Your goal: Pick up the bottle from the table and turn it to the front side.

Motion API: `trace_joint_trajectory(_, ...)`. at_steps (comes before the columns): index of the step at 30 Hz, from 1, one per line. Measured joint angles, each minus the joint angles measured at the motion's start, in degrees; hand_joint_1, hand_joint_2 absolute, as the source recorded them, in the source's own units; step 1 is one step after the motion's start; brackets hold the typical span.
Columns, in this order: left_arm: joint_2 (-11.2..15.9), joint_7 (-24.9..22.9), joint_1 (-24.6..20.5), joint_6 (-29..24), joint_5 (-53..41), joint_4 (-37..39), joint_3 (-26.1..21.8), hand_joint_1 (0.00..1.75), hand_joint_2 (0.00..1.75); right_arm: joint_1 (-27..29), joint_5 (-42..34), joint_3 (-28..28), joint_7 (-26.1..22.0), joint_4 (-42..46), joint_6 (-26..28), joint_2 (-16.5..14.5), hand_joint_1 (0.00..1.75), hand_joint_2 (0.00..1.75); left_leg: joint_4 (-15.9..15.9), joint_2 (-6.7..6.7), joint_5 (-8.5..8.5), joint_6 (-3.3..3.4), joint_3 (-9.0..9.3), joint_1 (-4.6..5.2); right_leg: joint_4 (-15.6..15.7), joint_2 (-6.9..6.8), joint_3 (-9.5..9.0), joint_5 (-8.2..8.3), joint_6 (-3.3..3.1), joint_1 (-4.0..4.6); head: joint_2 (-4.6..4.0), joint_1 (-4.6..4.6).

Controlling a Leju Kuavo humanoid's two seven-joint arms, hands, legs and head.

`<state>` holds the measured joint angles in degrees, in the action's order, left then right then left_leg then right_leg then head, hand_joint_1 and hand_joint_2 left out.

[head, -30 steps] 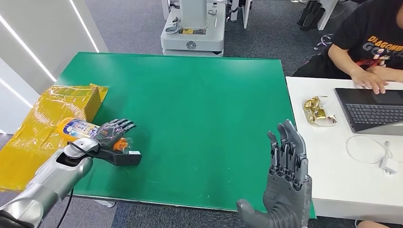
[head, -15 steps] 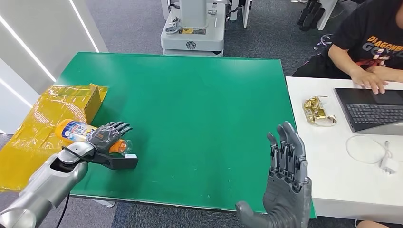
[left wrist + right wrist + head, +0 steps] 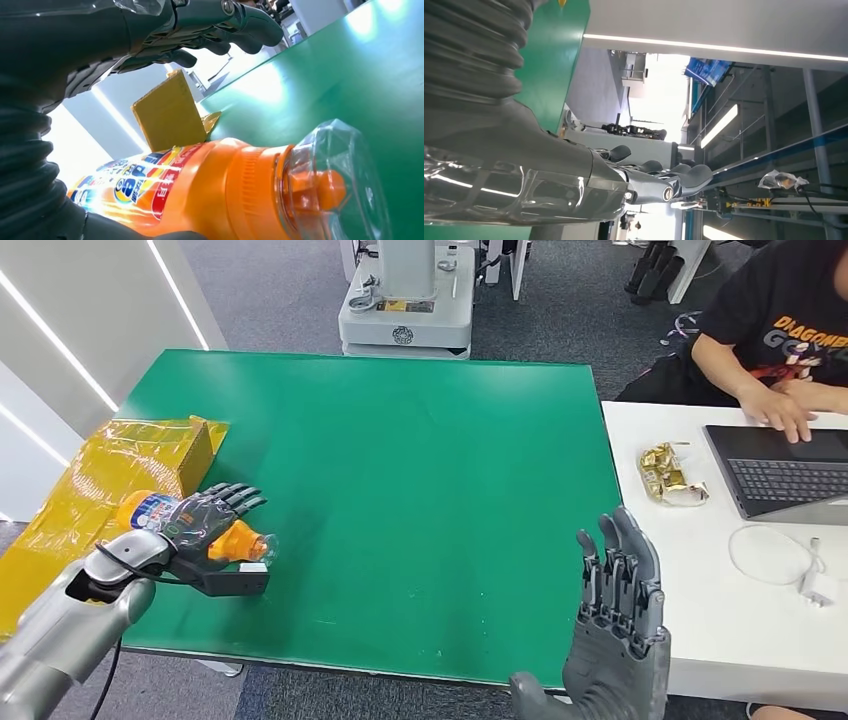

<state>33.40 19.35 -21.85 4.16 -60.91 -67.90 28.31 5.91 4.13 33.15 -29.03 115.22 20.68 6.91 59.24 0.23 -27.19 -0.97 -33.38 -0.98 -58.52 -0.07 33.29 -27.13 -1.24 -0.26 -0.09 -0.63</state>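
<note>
Two dark many-fingered hands show over the green table [image 3: 400,470]. The left hand [image 3: 205,525] is open at the orange plastic bottle with a blue-and-white label and a clear cap [image 3: 185,525] near the table's left front edge: its fingers [image 3: 220,22] reach over the bottle's body and its thumb runs underneath, toward the cap end. The bottle lies on its side, base toward the yellow wrapping and clear cap [image 3: 335,185] toward the middle of the table; whether it touches the green surface I cannot tell. The right hand [image 3: 615,630] is raised at the table's front right corner, palm upright, fingers straight and slightly apart, holding nothing.

Just beyond the left hand, a yellow taped cardboard box [image 3: 195,450] sits on a sheet of yellow wrapping [image 3: 70,510] that overhangs the table's left edge. To the right stands a white desk [image 3: 720,610] with crumpled gold foil [image 3: 672,475], a dark laptop [image 3: 780,475] and a white cable with charger [image 3: 790,560]. A person in a black printed T-shirt [image 3: 790,320] has a hand on the laptop. A white machine base [image 3: 405,305] stands behind the table.
</note>
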Motion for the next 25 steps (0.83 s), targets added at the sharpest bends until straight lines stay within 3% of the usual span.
trace_joint_trajectory(7,1.90,1.74,4.18,-4.38,3.77,-5.74,-1.44,0.00,1.75,2.02,1.78,-1.19,0.21,1.62,-0.34,-0.02,0.00,1.75,0.00,0.00,-0.01,0.00,-0.02,0.00,0.03,0.00,0.04,-0.02,0.01,0.00,0.00,-0.01)
trace_joint_trajectory(13,0.17,3.24,7.48,-11.20,9.38,-12.26,-3.83,0.00,1.75,3.31,3.22,-2.00,0.99,2.92,-0.65,-0.04,0.00,1.75,0.00,-0.02,-0.02,0.00,-0.04,0.01,0.07,-0.01,0.04,-0.04,0.03,-0.01,0.00,-0.01)
trace_joint_trajectory(16,-3.69,5.84,8.19,-14.09,20.75,-16.21,-6.06,0.00,1.75,3.54,3.89,-2.14,1.36,3.14,-0.62,-0.10,0.00,1.75,0.02,-0.07,-0.01,0.01,-0.05,0.02,0.09,-0.09,0.00,-0.02,0.05,-0.03,0.00,-0.01)
trace_joint_trajectory(21,-12.71,7.73,7.77,-13.26,48.96,-21.81,-8.02,0.00,1.75,2.62,3.93,-1.86,1.68,2.73,1.18,-0.12,0.00,1.75,0.04,-0.07,-0.01,0.03,-0.05,0.11,0.11,-0.10,-0.01,0.05,0.09,-0.10,0.00,-0.01)
trace_joint_trajectory(25,-19.62,7.39,7.68,-13.31,59.51,-24.91,-7.84,0.00,1.75,1.05,2.84,-1.14,1.49,1.83,2.79,-0.09,0.00,1.75,0.06,-0.09,0.01,0.07,-0.07,0.13,0.11,-0.10,-0.01,0.07,0.12,-0.11,0.00,0.02)
